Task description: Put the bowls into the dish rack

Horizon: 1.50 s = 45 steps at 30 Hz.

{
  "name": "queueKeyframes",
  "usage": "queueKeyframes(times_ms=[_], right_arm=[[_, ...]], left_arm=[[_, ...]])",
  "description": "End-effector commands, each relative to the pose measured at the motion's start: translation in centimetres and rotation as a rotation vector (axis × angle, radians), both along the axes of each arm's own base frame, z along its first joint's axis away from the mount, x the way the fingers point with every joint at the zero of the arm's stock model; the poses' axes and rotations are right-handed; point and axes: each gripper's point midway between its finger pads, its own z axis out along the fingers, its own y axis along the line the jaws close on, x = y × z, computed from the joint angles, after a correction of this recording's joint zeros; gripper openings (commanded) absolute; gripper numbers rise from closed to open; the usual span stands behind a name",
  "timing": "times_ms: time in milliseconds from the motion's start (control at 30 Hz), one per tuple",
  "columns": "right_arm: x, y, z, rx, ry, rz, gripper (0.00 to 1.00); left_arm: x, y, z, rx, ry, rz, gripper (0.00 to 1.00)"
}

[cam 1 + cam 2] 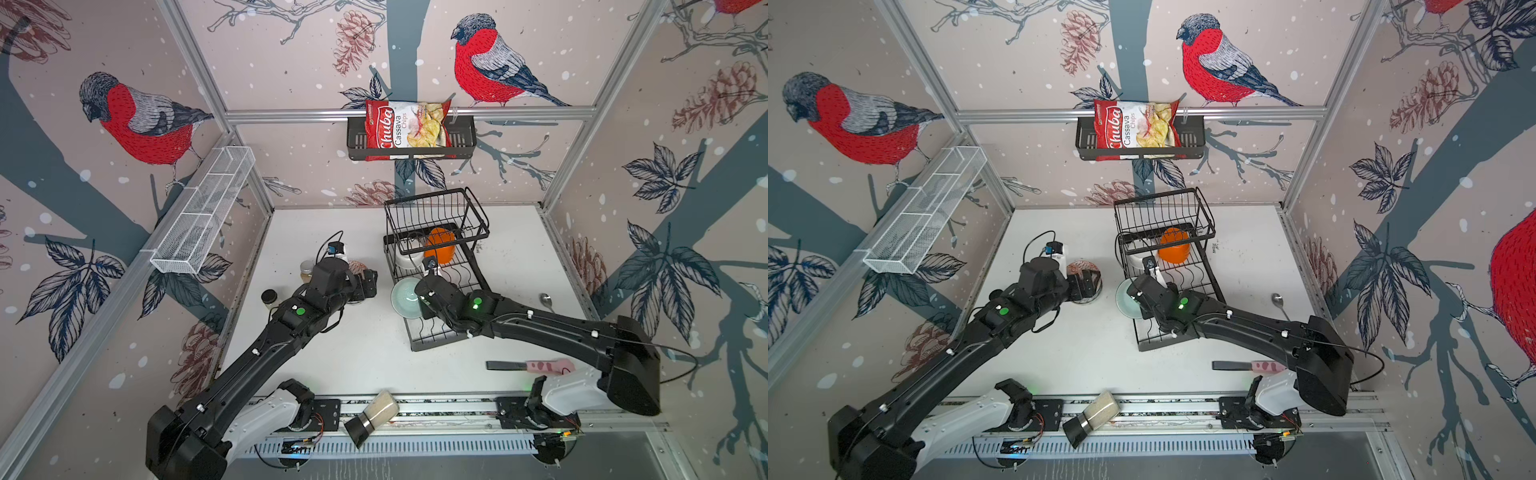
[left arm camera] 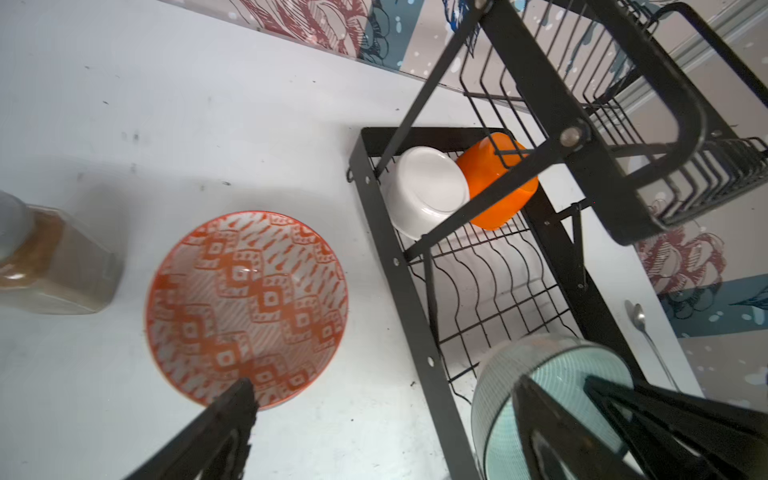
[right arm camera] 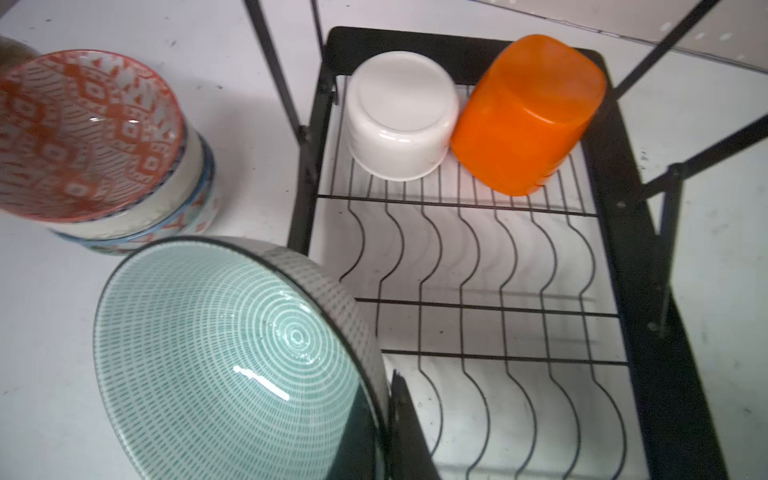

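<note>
Judged under half done. Found in the dish rack, beyond the right claw, a white bowl and an orange bowl, both upturned. Noted right claw clenched on the rim of a teal bowl, tilted at the rack's near edge, not yet slotted. Noted left claw spread wide, grasping nothing, directly above a stack on the counter, topped by a patterned bowl; all left to load.

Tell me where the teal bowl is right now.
In both top views the teal bowl hangs tilted in the right gripper at the dish rack's near-left edge, right of the patterned bowl stack.
</note>
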Motion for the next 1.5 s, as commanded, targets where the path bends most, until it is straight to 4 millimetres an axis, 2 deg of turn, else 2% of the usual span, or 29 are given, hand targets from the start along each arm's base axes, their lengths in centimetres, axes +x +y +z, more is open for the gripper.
queueKeyframes(times_ms=[0, 133, 267, 533, 967, 1467], right_arm=[[1.4, -2.3, 0.5, -0.039, -0.058, -0.108, 0.0], [2.4, -4.6, 0.1, -0.091, -0.075, -0.179, 0.0], [3.5, -7.1, 0.1, -0.138, -0.106, -0.26, 0.0], [5.0, -11.1, 0.1, -0.249, -0.214, -0.416, 0.0], [6.2, -12.5, 0.4, -0.375, -0.302, -0.475, 0.0], [7.5, -12.8, 0.1, -0.508, -0.359, -0.503, 0.0]], left_arm=[[0.2, -1.9, 0.3, -0.041, -0.032, -0.027, 0.96], [-0.5, -3.5, -1.0, -0.006, -0.014, -0.067, 0.96], [-1.0, -4.7, -1.5, -0.015, -0.015, -0.1, 0.96], [-1.3, -5.6, -1.8, -0.049, -0.046, -0.133, 0.96], [-1.7, -5.8, -2.6, -0.061, -0.034, -0.141, 0.96], [-1.6, -5.8, -2.9, -0.054, -0.031, -0.139, 0.96]])
